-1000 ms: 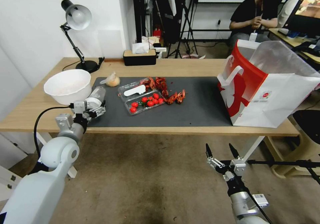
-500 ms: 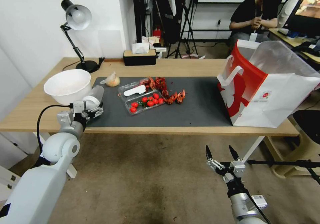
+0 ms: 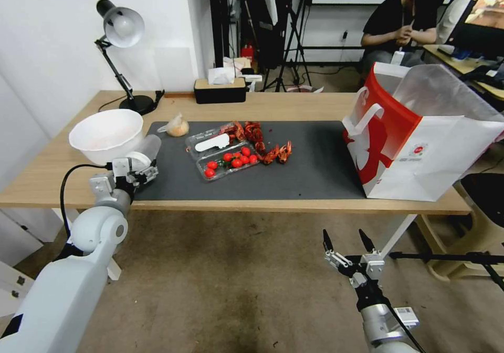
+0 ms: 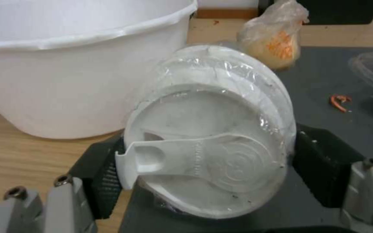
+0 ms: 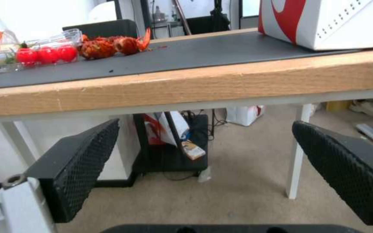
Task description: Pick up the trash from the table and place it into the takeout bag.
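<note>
A white bowl [image 3: 106, 132], red tomatoes [image 3: 233, 160], a dark grey mat [image 3: 294, 169], a red-and-white takeout bag [image 3: 415, 143].

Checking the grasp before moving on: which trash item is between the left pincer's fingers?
The lidded cup, lying on its side beside the white bowl, sits between the left pincer fingers. The small bag of orange food lies apart, farther back.
</note>
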Robot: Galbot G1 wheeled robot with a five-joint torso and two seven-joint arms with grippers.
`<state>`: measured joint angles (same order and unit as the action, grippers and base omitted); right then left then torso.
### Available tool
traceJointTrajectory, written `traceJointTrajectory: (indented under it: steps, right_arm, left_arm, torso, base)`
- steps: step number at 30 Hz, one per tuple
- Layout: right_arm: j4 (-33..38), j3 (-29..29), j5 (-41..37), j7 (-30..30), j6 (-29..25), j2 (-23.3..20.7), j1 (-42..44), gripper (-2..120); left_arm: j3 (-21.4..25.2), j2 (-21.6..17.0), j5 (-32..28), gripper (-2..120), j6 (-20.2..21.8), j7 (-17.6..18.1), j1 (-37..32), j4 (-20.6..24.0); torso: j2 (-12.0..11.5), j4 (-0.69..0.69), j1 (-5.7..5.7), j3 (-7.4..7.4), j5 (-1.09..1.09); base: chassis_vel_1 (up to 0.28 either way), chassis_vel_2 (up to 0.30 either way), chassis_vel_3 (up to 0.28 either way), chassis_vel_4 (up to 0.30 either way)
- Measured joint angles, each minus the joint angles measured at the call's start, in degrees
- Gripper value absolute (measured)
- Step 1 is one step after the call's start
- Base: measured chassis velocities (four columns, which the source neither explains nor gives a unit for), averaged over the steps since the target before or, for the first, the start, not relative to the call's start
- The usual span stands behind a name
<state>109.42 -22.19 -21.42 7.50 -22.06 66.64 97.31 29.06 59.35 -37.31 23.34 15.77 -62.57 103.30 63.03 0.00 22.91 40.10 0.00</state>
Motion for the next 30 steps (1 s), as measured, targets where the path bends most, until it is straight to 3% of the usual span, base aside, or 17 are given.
traceJointTrajectory:
  steps: [6,11,14,15,18,19,21,22,24,30]
  right_arm:
    - [-0.17,0.16,0.05,0.05,0.0,-0.03,-0.12,100]
    - [-0.32,0.89,0.41,0.17,0.02,0.24,-0.32,100]
    - [-0.27,1.03,0.68,0.25,0.04,0.43,-0.24,100]
    - [-0.27,1.03,0.68,0.25,0.04,0.43,-0.24,100]
    - [0.48,0.68,0.72,0.28,0.04,0.44,0.24,100]
    - [0.48,0.68,0.72,0.28,0.04,0.44,0.24,100]
    - [0.74,0.42,0.86,0.28,-0.04,0.66,0.68,100]
    - [0.74,0.42,0.86,0.28,-0.04,0.66,0.68,100]
    - [1.1,0.17,1.14,0.3,-0.19,1.0,1.13,100]
    - [1.51,-0.17,1.62,0.44,-0.57,1.35,1.92,100]
  left_arm:
    - [-0.1,0.15,-0.39,74,-0.47,1.07,0.2,-0.53]
    - [0.39,0.13,-1.29,74,-3.17,1.0,-1.15,-0.25]
    - [1.33,0.11,0.07,74,-8.8,-1.96,-4.42,3.31]
    - [1.33,0.11,0.07,74,-8.8,-1.96,-4.42,3.31]
    - [0.95,-0.38,2.89,74,-20.75,-10.56,-5.5,6.48]
    - [0.95,-0.38,2.89,74,-20.75,-10.56,-5.5,6.48]
    - [-0.6,-1.36,3.32,74,-25.13,-18.2,-3.7,6.45]
    - [-0.6,-1.36,3.32,74,-25.13,-18.2,-3.7,6.45]
    - [-2.12,-2.13,3.32,74,-26.42,-23.75,-1.9,5.72]
    - [-4.55,-2.68,2.52,74,-26.65,-30.09,2.03,3.95]
  torso:
    - [0.0,0.0,0.0,0.0,0.0]
    - [0.0,0.0,0.01,0.0,0.0]
    - [0.0,0.0,0.0,0.0,0.0]
    - [0.0,0.0,0.0,0.0,0.0]
    - [0.0,0.01,0.0,0.0,0.0]
    - [0.0,0.01,0.0,0.0,0.0]
    - [0.0,0.0,0.0,0.0,0.01]
    - [0.0,0.0,0.0,0.0,0.01]
    - [0.0,-0.01,0.01,0.0,0.0]
    - [0.0,0.0,0.0,0.0,0.0]
  base:
    - [0.0,0.0,0.0,0.0]
    - [0.0,0.0,0.0,0.0]
    - [0.0,0.0,0.0,0.0]
    - [0.0,0.0,0.0,0.0]
    - [0.0,0.0,0.0,0.0]
    - [0.0,0.0,0.0,0.0]
    - [0.0,0.0,0.0,0.0]
    - [0.0,0.0,0.0,0.0]
    - [0.0,0.0,0.0,0.0]
    - [0.0,0.0,0.0,0.0]
